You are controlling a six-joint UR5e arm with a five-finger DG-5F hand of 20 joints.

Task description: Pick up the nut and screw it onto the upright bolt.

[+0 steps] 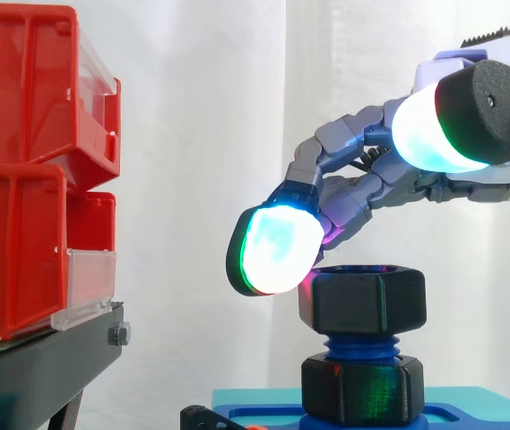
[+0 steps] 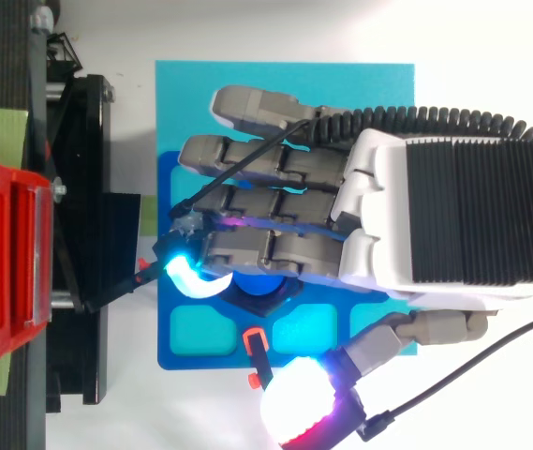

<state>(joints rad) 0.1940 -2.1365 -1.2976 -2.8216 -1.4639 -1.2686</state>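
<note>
My hand [image 2: 453, 216] above the nut [image 1: 367, 300], fingers loosely apart and gripping nothing, one fingertip [image 1: 272, 249] at its ten o'clock edge, nut sitting atop the bolt [image 1: 360, 345]

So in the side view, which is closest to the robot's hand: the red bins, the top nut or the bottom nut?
1. Top nut, right under the hand.
2. Bottom nut, lower down the blue bolt.
3. Red bins, far off at the left.
</note>
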